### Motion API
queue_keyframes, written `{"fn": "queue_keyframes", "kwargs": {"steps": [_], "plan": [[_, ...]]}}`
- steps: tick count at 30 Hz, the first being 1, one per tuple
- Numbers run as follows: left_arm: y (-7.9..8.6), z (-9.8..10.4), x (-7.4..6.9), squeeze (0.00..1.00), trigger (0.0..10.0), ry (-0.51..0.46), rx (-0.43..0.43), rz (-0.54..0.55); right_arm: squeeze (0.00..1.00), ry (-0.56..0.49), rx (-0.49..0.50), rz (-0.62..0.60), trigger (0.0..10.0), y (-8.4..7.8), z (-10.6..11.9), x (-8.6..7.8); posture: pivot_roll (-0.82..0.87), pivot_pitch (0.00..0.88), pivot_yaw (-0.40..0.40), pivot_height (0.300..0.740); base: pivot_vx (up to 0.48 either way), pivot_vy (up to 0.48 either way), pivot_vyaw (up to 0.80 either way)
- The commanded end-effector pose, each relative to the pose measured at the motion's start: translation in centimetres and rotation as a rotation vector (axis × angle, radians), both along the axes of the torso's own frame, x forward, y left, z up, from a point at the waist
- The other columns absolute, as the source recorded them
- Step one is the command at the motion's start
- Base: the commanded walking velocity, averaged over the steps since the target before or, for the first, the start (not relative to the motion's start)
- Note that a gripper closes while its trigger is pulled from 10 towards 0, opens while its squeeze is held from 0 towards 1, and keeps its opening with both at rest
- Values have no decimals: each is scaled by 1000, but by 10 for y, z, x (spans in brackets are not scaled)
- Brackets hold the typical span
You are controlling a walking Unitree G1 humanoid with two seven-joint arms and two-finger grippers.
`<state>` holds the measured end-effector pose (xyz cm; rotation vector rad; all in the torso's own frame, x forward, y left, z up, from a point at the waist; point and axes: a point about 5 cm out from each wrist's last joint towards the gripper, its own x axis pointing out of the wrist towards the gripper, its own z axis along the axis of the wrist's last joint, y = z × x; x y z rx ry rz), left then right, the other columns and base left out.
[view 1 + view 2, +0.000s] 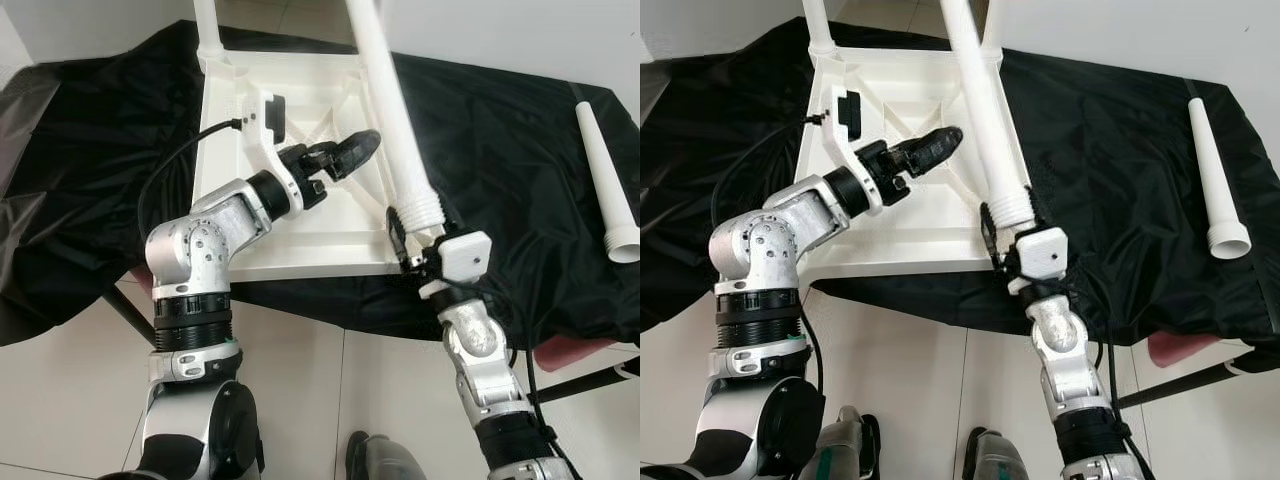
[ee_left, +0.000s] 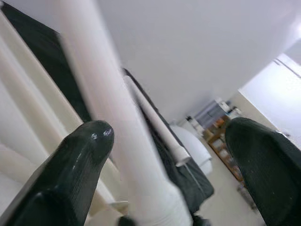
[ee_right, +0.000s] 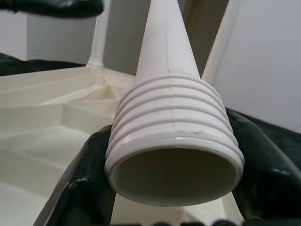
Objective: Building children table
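The right gripper (image 1: 415, 245) is clamped on the ribbed, threaded end of a white table leg (image 1: 385, 95) — the right wrist view shows its hollow mouth squeezed between both black fingers (image 3: 75, 188). The leg slants up over the near right corner of the upturned white tabletop (image 1: 290, 240), which lies on a black cloth (image 1: 510, 160). The left gripper (image 1: 350, 152) hovers above the tabletop's underside, fingers apart in its wrist view. A spare leg (image 1: 605, 180) lies on the cloth, well right of the tabletop.
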<state>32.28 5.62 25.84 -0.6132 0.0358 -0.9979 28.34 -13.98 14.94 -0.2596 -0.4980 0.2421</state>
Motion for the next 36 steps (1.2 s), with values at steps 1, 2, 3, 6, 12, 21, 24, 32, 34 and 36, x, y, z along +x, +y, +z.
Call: {"fn": "queue_keyframes", "kwargs": {"steps": [1, 2, 3, 6, 12, 21, 24, 32, 34, 36], "plan": [[-39, 9, -17, 0, 10000, -32, -128, -214, 0, -15, -7, 10, 10000, 1, 0, -2, 71, 77, -18, 740, 0, 0, 0], [-42, 8, -17, 0, 10000, -30, -118, -222, 0, -20, -12, 20, 10000, 3, 1, -3, 69, 78, -16, 740, 0, 0, 0], [-42, 8, -17, 0, 10000, -30, -118, -222, 0, -20, -12, 20, 10000, 3, 1, -3, 69, 78, -16, 740, 0, 0, 0], [-48, 4, -16, 0, 10000, -5, -91, -243, 0, -40, -19, 46, 10000, 9, 4, -5, 51, 78, -7, 740, 0, 0, 0], [-54, -3, -15, 0, 10000, 14, -46, -264, 0, -75, -21, 67, 10000, 13, 11, -7, 30, 79, 5, 740, 0, 0, 0], [-53, -14, -5, 0, 10000, 50, 4, -239, 0, -112, -34, 87, 10000, 16, 19, -10, 8, 75, 17, 740, 0, 0, 0], [-52, -14, -3, 0, 10000, 46, 16, -231, 0, -113, -36, 83, 10000, 15, 19, -10, -1, 70, 22, 740, 0, 0, 0], [-44, -9, 2, 0, 10000, 20, 42, -214, 0, -65, -28, -14, 10000, -2, 10, -4, -11, 62, 32, 740, 0, 0, 0], [-41, -8, 0, 0, 10000, 11, 43, -216, 0, -69, -28, -40, 10000, -6, 11, -3, -14, 57, 36, 740, 0, 0, 0], [-41, -8, 0, 0, 10000, 8, 49, -216, 0, -76, -30, -50, 10000, -7, 12, -3, -14, 57, 36, 740, 0, 0, 0]]}}
